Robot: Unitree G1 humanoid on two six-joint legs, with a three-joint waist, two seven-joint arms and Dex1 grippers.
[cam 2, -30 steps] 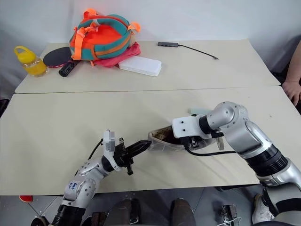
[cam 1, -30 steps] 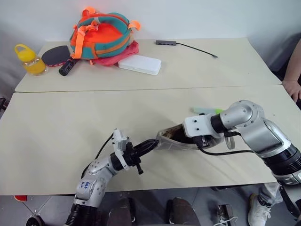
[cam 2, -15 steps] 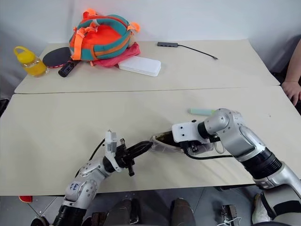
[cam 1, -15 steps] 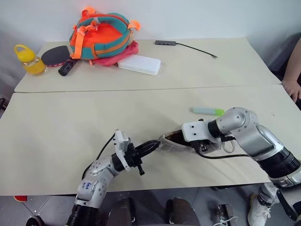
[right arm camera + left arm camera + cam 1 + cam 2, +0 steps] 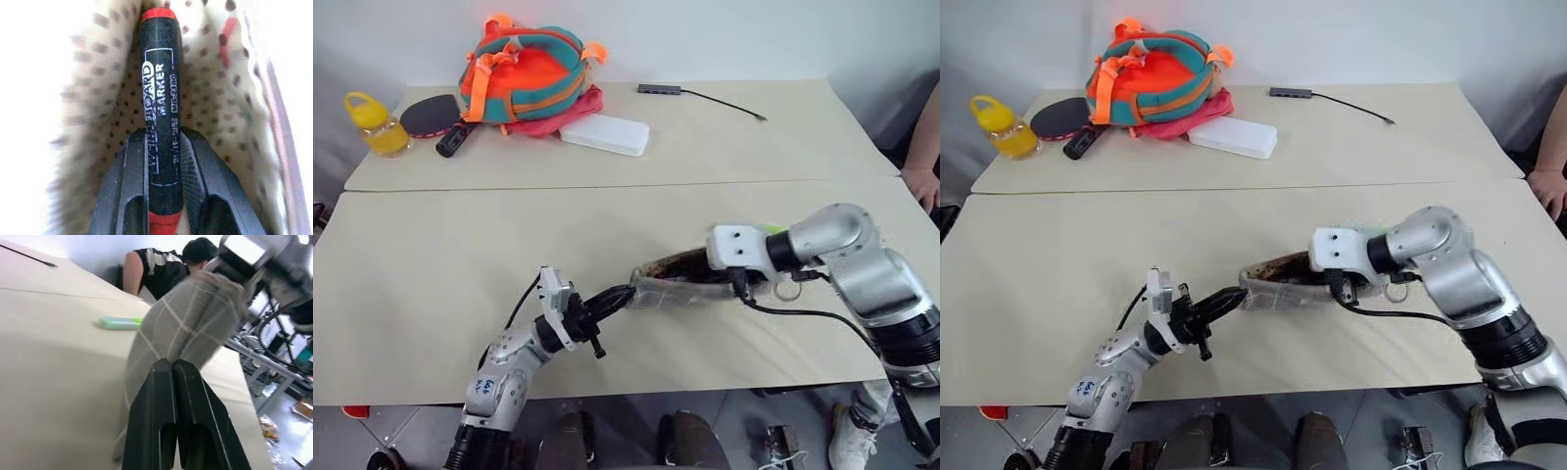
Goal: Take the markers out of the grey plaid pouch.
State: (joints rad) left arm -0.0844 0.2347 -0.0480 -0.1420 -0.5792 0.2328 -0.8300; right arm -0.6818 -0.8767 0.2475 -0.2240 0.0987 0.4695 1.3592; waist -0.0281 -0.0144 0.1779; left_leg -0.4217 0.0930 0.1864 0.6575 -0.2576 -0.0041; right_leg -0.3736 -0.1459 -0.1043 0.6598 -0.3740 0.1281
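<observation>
I have the left hand closed on one end of the pouch. The two black fingers are pressed together on a fold of the grey fabric, and I keep this end a little above the desk, near its front edge, so that the pouch stays stretched and does not follow the other arm.

The right hand is inside the open mouth of the pouch, at the end toward the right edge of the desk. In the right wrist view its fingers are closed around the red marker, one on each side of the black barrel with white print, with the dotted lining around them. I judge the grip is good, because the marker lies straight along the fingers. This marker is not out yet; it is inside the pouch.

The green marker lies on the desk just behind the pouch, toward the back, a little apart from it, so I count this one as done.

For the next step I think I must pull the right hand out along the line of the pouch. If I pull sideways, the marker can catch on the lining or the fabric can slip from the left hand.
</observation>
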